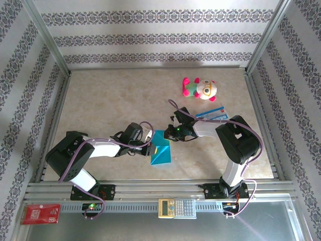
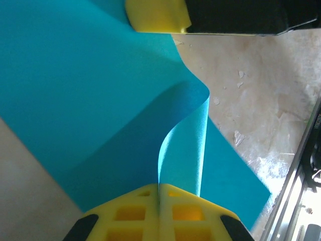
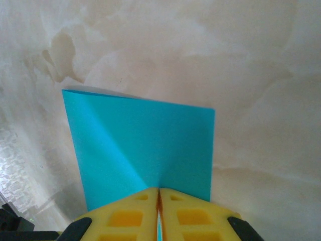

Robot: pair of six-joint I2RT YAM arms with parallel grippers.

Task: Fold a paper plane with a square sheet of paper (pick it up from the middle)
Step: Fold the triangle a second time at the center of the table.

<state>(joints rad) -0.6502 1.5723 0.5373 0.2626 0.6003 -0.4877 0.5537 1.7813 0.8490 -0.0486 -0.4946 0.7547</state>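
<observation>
– so, where's the sheet of paper [image 1: 161, 150]?
– on the table [image 1: 110, 100], near its front edge, between the two arms. it's teal, and the right wrist view shows a diagonal crease running across it.
– what about the left gripper [image 1: 150, 143]?
– pressed together on the sheet's left side. in the left wrist view a flap of the paper curls up off the table and ends between the yellow fingers [image 2: 125, 216].
– and the right gripper [image 1: 169, 134]?
– still closing on the sheet's far end. a thin teal sliver shows between its pads [image 3: 125, 216].
– anything else around?
– a plush toy [image 1: 200, 89] well behind, a white-and-blue card [image 1: 213, 112] beside the right arm, and a calculator [image 1: 176, 207] on the front rail.
</observation>
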